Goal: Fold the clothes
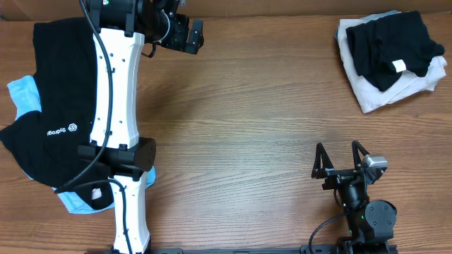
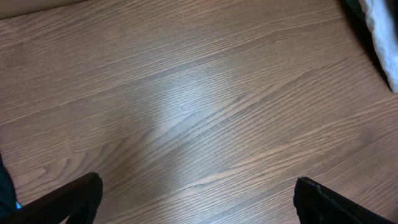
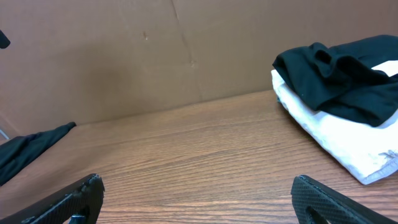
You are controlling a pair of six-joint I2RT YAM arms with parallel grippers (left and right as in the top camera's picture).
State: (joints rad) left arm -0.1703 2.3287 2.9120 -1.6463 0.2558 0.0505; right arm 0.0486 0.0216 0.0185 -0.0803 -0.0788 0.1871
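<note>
At the left edge a lettered black shirt (image 1: 53, 106) lies loose over a light-blue one (image 1: 25, 95), with the left arm (image 1: 116, 106) stretched above them. The left gripper (image 1: 191, 34) hangs just right of that heap near the far edge, jaws spread wide and empty over the table (image 1: 247, 106). The right gripper (image 1: 339, 161), near the front edge, is likewise spread and empty. The black T-shirt (image 1: 388, 39) with its white tag (image 1: 399, 66) sits on white garments (image 1: 374, 95) in the far right corner, well apart from both grippers.
</note>
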